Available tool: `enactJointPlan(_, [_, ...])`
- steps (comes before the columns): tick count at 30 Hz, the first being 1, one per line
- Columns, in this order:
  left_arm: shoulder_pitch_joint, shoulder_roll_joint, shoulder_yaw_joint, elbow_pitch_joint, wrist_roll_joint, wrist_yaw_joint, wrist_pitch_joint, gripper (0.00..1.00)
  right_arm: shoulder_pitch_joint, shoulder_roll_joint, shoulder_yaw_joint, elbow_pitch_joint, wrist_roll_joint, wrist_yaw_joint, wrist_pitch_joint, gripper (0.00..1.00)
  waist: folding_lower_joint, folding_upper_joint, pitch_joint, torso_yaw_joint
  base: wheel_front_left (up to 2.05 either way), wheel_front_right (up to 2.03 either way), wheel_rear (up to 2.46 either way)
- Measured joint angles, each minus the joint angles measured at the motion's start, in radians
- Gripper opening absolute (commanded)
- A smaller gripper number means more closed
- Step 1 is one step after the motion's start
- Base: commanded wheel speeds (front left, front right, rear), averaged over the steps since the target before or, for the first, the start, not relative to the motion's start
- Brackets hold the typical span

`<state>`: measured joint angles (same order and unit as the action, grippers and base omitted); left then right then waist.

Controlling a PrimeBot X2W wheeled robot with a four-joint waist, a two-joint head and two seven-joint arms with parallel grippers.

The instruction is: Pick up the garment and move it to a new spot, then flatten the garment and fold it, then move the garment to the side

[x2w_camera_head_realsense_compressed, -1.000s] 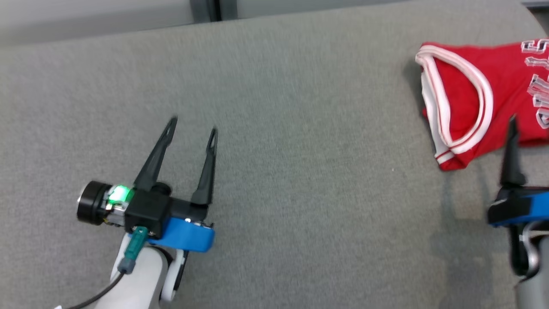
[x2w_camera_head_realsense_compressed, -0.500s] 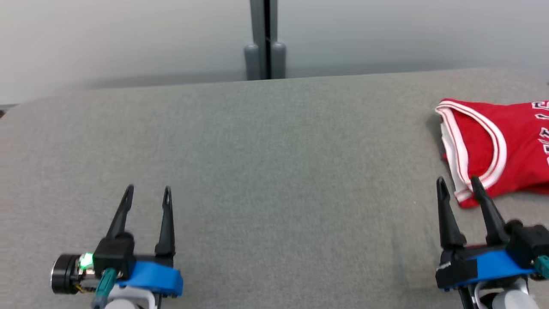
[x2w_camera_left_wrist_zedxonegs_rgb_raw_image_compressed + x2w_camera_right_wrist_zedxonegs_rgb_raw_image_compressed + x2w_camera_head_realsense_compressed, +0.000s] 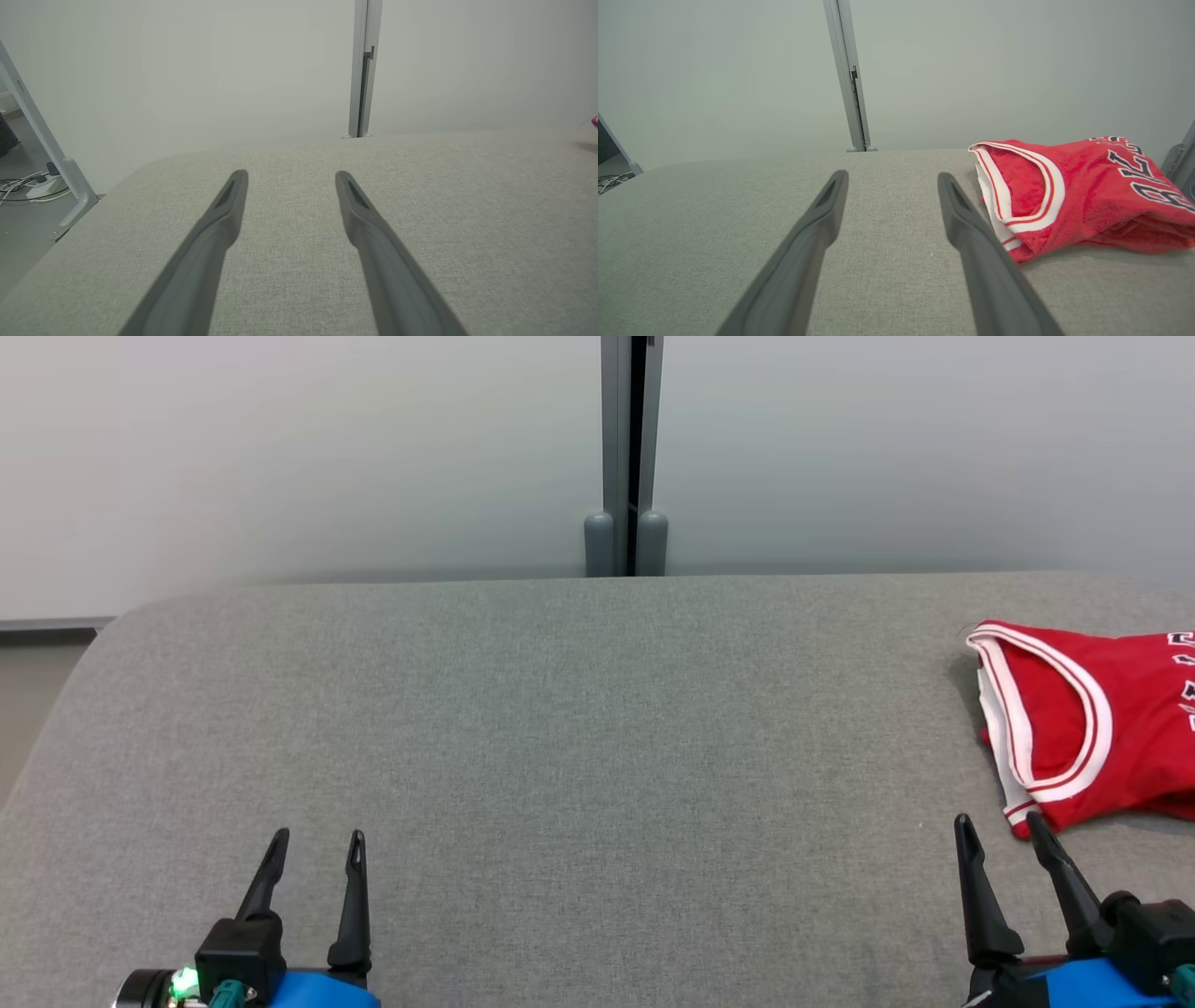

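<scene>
Camera tilted up; left end effector (image 3: 317, 837) and right end effector (image 3: 998, 821) gape empty, garment (image 3: 1102, 709) untouched.

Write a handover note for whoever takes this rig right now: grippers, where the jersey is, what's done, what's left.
Left gripper: open, empty, over the bare grey table, near left.
Right gripper: open, empty, close beside the near corner of the red jersey.
Jersey: a folded bundle at the table's right side, partly cut off by the head view's edge.
Done: it looks folded and set aside.
Left: probably nothing; check that the fold is tidy.
</scene>
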<state>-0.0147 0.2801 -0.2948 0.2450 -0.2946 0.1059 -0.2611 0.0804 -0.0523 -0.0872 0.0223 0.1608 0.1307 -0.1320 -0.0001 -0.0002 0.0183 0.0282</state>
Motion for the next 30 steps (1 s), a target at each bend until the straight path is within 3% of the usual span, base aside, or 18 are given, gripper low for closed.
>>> enactJointPlan(30, [0.031, 0.008, -0.030, 0.029, -0.014, 0.000, 0.000, 1.00, 0.080, 0.001, 0.013, -0.087, 0.010, 0.000, 0.057, 1.00, 0.0001, 0.0003, -0.031, -0.025, 0.00, 0.00, 0.00])
